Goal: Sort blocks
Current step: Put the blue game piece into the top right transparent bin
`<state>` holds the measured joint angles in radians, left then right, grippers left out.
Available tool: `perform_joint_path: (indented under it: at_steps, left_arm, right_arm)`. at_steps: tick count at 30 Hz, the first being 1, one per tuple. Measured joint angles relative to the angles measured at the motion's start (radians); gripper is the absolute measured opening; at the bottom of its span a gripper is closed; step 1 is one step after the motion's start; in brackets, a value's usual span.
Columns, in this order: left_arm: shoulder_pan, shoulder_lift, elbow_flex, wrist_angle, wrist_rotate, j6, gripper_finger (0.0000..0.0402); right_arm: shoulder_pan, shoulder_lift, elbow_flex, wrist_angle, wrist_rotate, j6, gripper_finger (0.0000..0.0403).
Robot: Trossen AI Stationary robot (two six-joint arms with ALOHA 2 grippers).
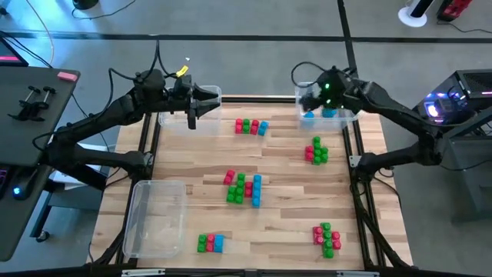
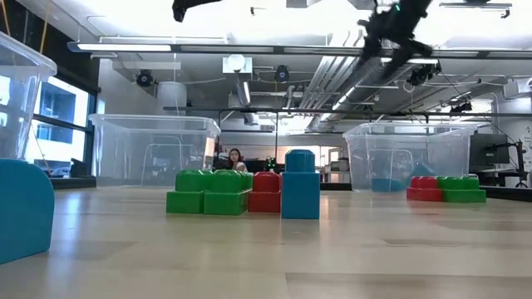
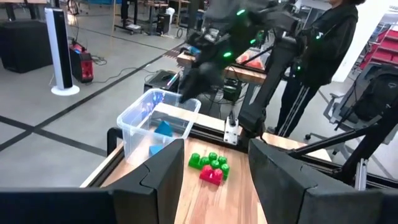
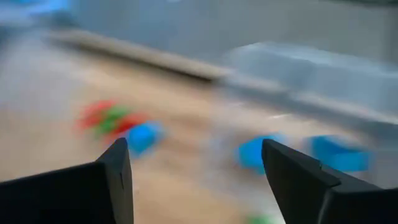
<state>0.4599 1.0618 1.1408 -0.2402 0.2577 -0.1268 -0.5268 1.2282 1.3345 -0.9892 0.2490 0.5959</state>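
1. Broadly, the pale wooden plank table carries three clear plastic bins: an empty one at the near left corner, one at the far left, and one at the far right.
2. The left arm's dark two-finger gripper hangs over the far-left bin, its fingers apart with nothing between them.
3. The right arm's dark two-finger gripper is above the far-right bin; its fingers stand apart and empty.
4. Two light blue studded plastic blocks lie inside the far-right bin.
5. The rest of the small red, green and blue toy blocks sit on the table in clusters: one at the middle, a row toward the far edge, a red and green group near the far-right bin, one at the near right, and one at the near edge.
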Motion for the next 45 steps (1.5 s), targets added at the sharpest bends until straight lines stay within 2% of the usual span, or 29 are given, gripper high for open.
perform_joint_path:
  at_steps: [2,9,15,21,25,35,37,45]
  left_arm:
    - [0.0,0.0,0.0,-0.02,0.0,0.006,0.0168]
    - [0.0,0.0,0.0,-0.079,0.0,0.033,0.0168]
    - [0.0,0.0,0.0,-0.078,0.0,0.107,0.0168]
    - [0.0,0.0,0.0,-0.077,0.0,0.151,0.0168]
    - [0.0,0.0,0.0,-0.077,0.0,0.165,0.0168]
    - [0.0,0.0,0.0,-0.085,0.0,0.165,0.0168]
    - [0.0,0.0,0.0,-0.089,0.001,0.165,0.0168]
    - [0.0,0.0,0.0,-0.106,0.0,0.166,0.0168]
  right_arm:
    - [0.099,0.016,0.0,0.011,-0.057,0.09,0.0231]
    - [0.48,0.215,-0.001,0.0,-0.062,0.503,0.0225]
    - [0.644,0.421,-0.001,0.086,-0.077,0.825,0.0224]
    - [0.699,0.559,0.001,0.152,-0.123,1.049,0.0224]
    - [0.708,0.633,0.044,0.15,-0.136,1.119,0.0224]
    - [0.688,0.784,0.159,0.111,-0.161,1.11,0.0224]
    - [0.681,0.792,0.163,0.102,-0.19,1.107,0.0224]
    - [0.677,0.787,0.164,-0.014,-0.194,1.088,0.0224]
